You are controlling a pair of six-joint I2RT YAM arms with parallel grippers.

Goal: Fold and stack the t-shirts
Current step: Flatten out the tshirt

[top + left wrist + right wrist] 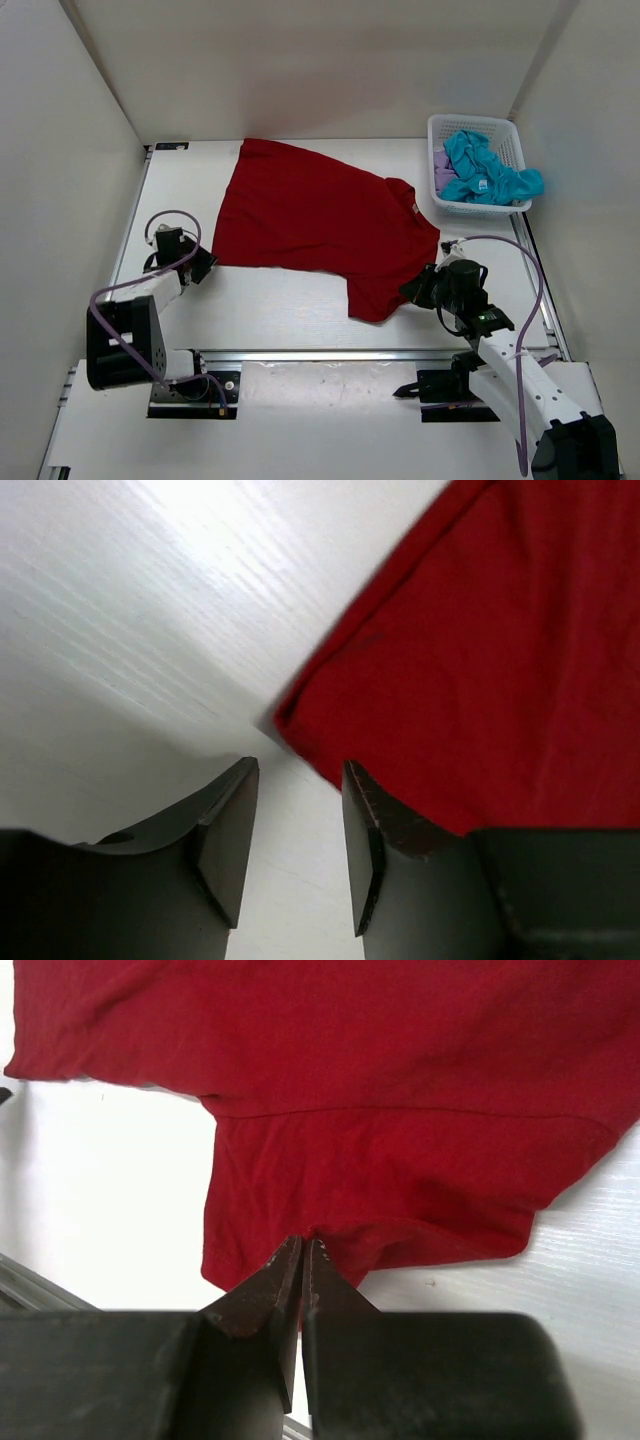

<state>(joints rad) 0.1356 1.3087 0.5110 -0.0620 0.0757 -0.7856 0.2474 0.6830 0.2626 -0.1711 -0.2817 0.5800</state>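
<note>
red t-shirt [320, 225] spread flat, teal t-shirt [487, 172] in basket [478, 208]

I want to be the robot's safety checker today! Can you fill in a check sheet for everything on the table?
Surface: white table.
Job's things: red t-shirt spread out mid-table; teal t-shirt and lavender t-shirt bunched in the basket.
Clutter: white basket, far right corner.
Hands: left hand open at the red t-shirt's corner, holding nothing; right hand shut on its sleeve hem.
Cables: purple cables loop along both arms.
Surroundings: white walls; nothing else seen.
</note>
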